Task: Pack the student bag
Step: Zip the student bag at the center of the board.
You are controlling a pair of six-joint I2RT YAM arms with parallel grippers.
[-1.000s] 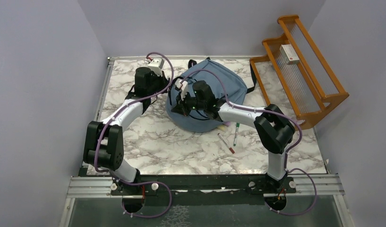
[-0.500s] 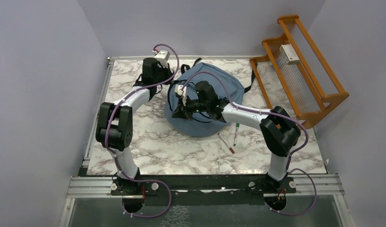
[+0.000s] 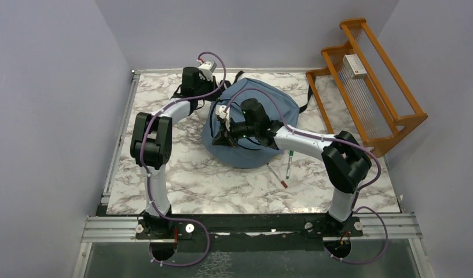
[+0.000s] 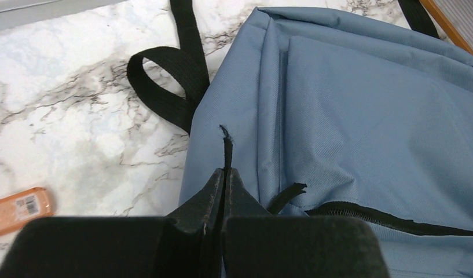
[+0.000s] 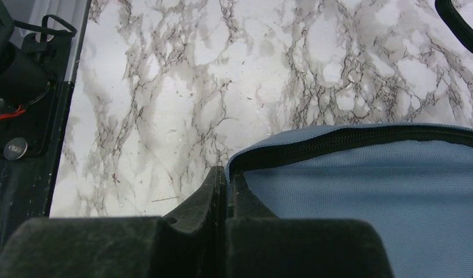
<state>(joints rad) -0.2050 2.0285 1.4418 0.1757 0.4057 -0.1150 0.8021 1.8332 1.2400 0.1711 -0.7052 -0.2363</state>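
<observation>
Looking at the student bag [image 3: 254, 116], I find it lying flat toward the far middle of the surface [image 3: 182, 174], with both arms meeting it on its left side. My left fingers [image 4: 224, 176] are pinched shut on a thin black zip pull [image 4: 227, 145] at the far-left corner, and the zip [image 4: 390, 219] runs off to their right. My right fingers [image 5: 225, 176], also shut, appear to nip the near-left rim. I judge the left arm better placed to draw the zip.

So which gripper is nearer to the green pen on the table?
Right. The right gripper pinches the near-left edge of the student bag, left of the green pen; the left gripper pinches a black pull farther back.
</observation>
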